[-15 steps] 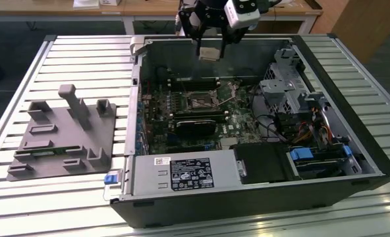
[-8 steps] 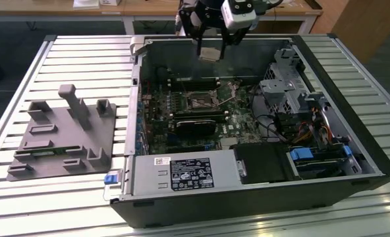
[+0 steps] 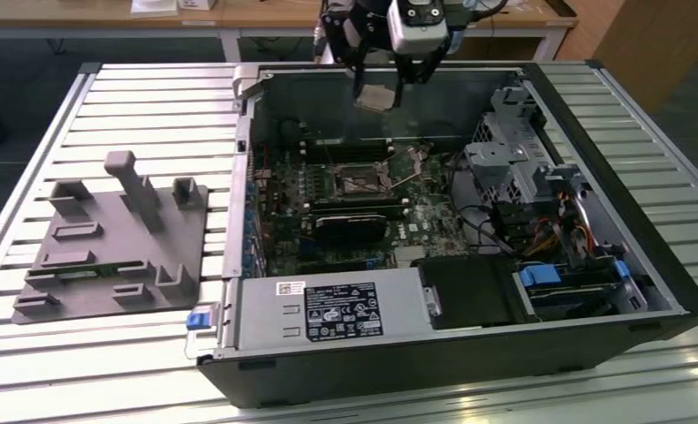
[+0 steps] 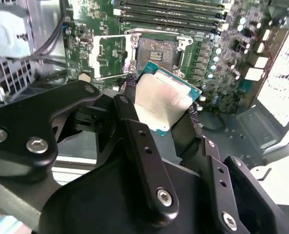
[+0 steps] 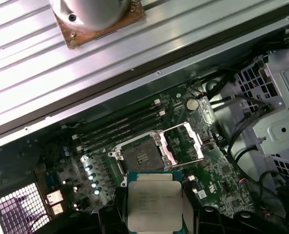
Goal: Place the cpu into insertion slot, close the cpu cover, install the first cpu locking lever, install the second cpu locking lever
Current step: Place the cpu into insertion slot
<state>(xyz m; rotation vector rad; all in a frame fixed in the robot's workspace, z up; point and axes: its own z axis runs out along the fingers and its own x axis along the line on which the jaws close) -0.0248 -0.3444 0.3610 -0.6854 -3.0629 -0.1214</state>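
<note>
Black gripper [image 4: 161, 95] jaws clamped on flat silvery square cpu [image 5: 153, 204], clear of dark-centred, metal-rimmed insertion slot [image 5: 140, 157]; silver frame cpu cover [image 5: 195, 141] stands open.

An open black computer case [image 3: 443, 375] lies on a slatted metal table [image 3: 148, 97], a grey moulded fixture [image 3: 102, 256] beside it toward the exterior view's left, a labelled power supply [image 3: 325, 311] and memory slots [image 5: 120, 124] inside

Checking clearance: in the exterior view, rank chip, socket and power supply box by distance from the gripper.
1. Chip, held in the gripper, above the case.
2. Socket, middle of the board.
3. Power supply box, case end nearest the view's bottom.
</note>
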